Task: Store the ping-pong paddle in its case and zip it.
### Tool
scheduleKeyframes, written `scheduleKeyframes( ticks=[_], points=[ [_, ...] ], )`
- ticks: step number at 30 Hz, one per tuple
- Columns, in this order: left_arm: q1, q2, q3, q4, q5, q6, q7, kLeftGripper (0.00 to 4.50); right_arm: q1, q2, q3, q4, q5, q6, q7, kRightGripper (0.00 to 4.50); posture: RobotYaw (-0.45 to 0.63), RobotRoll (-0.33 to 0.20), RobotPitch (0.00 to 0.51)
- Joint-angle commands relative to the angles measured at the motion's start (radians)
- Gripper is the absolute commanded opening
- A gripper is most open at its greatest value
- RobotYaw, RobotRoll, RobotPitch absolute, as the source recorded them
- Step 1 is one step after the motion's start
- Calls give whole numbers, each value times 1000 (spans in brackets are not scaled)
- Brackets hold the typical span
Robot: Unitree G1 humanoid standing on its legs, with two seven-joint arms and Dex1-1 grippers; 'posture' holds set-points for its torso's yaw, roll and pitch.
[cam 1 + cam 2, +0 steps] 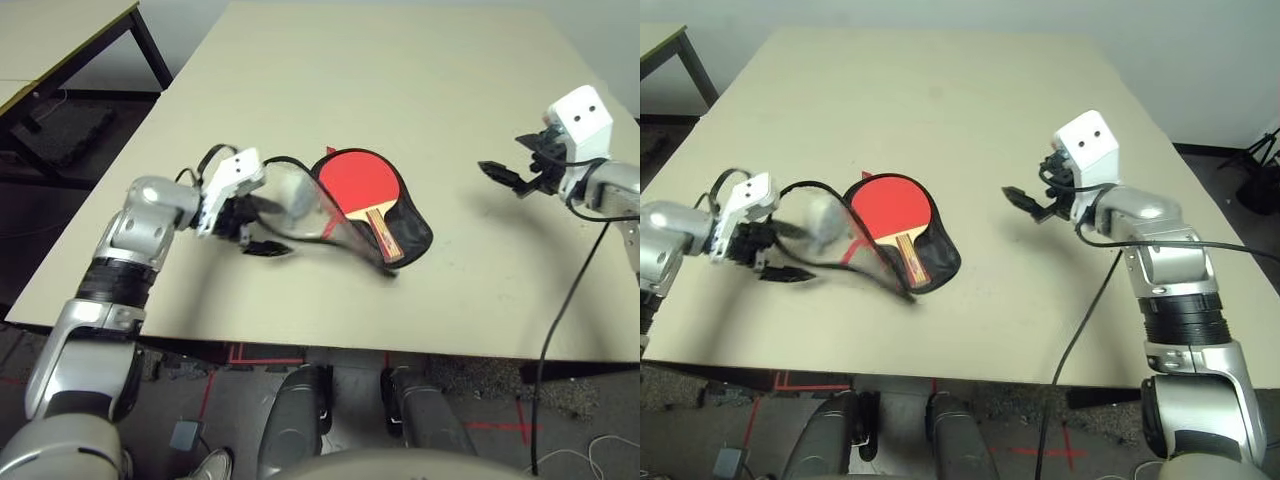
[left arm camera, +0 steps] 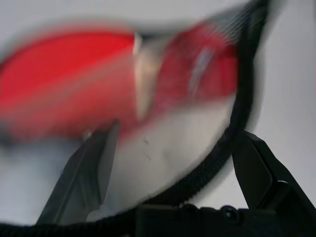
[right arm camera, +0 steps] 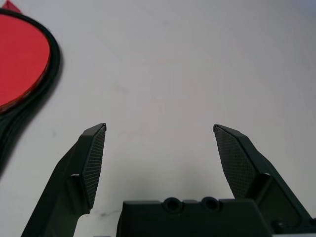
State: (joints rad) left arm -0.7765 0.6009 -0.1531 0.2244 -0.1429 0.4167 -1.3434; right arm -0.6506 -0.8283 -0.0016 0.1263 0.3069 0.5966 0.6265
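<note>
The ping-pong paddle [image 1: 358,178] lies red face up on the black lower half of the case [image 1: 415,225], its wooden handle [image 1: 383,232] pointing toward the front edge. The case's clear flap [image 1: 295,200] stands raised on the paddle's left. My left gripper [image 1: 275,228] is open, its fingers [image 2: 94,168] wide apart on either side of the flap's black piped edge [image 2: 232,128]. My right gripper [image 1: 508,158] hovers open above bare table well to the right of the case, with nothing between its fingers [image 3: 94,163].
The beige table [image 1: 400,80] stretches far behind the case. A black cable [image 1: 570,290] hangs from my right arm over the front edge. Another table [image 1: 60,30] and a black object on the floor [image 1: 65,130] are at the far left.
</note>
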Motion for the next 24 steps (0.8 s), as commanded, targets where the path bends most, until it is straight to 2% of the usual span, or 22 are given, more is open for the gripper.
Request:
scheduleKeyframes(
  ticks=[1, 6, 10, 12, 14, 16, 19, 24],
  points=[
    [-74, -95, -13, 41, -11, 8, 87, 4500, -14, -4, -27, -6, -18, 35, 3, 4470, -58, 0, 176],
    [-156, -224, -23, 207, 17, -86, 191, 4500, -34, 13, -62, 14, -6, 118, -16, 4470, -65, 0, 175],
    [-211, -277, 22, 375, 15, -150, 290, 4500, -56, 23, -118, 8, 58, 279, -16, 4470, -77, 0, 172],
    [-225, -294, 65, 380, -11, -160, 352, 4500, -81, 35, -192, 3, 169, 621, -8, 4470, -78, 0, 168],
    [-205, -286, 69, 314, -26, -130, 351, 4500, -91, 74, -285, -7, 265, 897, 12, 4470, -78, 0, 168],
    [-167, -255, 62, 240, -41, -85, 320, 4500, -52, 92, -306, -44, 338, 1001, 27, 4470, -70, 0, 161],
    [-106, -185, 45, 170, -30, -61, 282, 4500, 25, 73, -264, -89, 456, 1018, 24, 4470, -56, 0, 158],
    [-37, -73, 77, 113, -57, 8, 263, 4500, 62, 84, -214, -79, 612, 1018, -64, 4470, -27, 0, 156]
  ],
)
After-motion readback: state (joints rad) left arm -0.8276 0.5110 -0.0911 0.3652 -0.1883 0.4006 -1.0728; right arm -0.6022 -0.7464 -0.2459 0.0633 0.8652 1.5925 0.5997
